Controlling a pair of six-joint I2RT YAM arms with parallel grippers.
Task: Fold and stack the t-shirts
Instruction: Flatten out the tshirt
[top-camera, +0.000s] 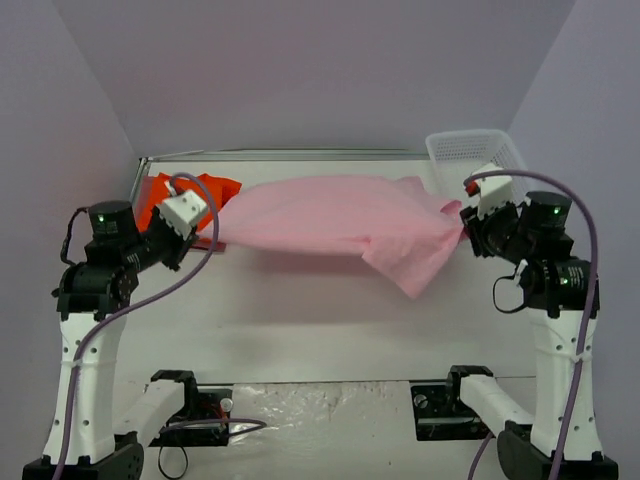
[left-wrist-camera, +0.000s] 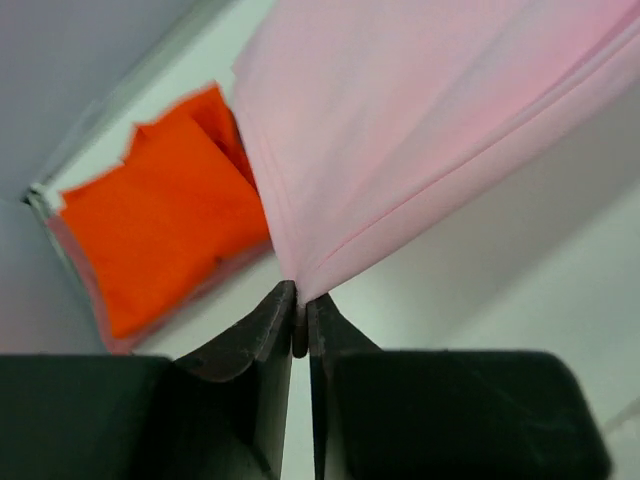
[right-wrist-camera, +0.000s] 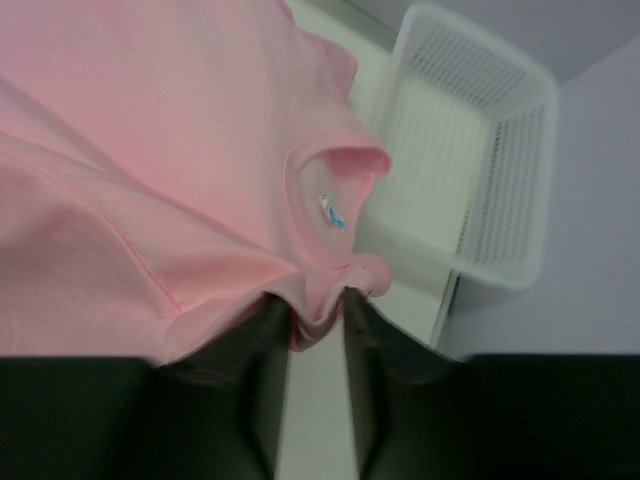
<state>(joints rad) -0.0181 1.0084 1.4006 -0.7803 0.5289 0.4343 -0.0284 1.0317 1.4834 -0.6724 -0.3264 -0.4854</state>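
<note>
Top external: light pink t-shirt (top-camera: 340, 222) stretched taut, corner drooping.

I see soft, even light from overhead, with a faint lilac cast on the walls. In the top view the pink t-shirt (top-camera: 340, 222) throws only a pale, diffuse shadow on the table (top-camera: 300, 320), and the foreground strip glints with wrinkled glare. My right wrist view is smeared: the basket (right-wrist-camera: 480, 180) and the shirt collar look hazy, and the pincer fingers (right-wrist-camera: 262, 380) are dark and underexposed. The left wrist view is sharper near the fingers (left-wrist-camera: 250, 350), though the orange t-shirt (left-wrist-camera: 165, 235) softens at its edges.
</note>
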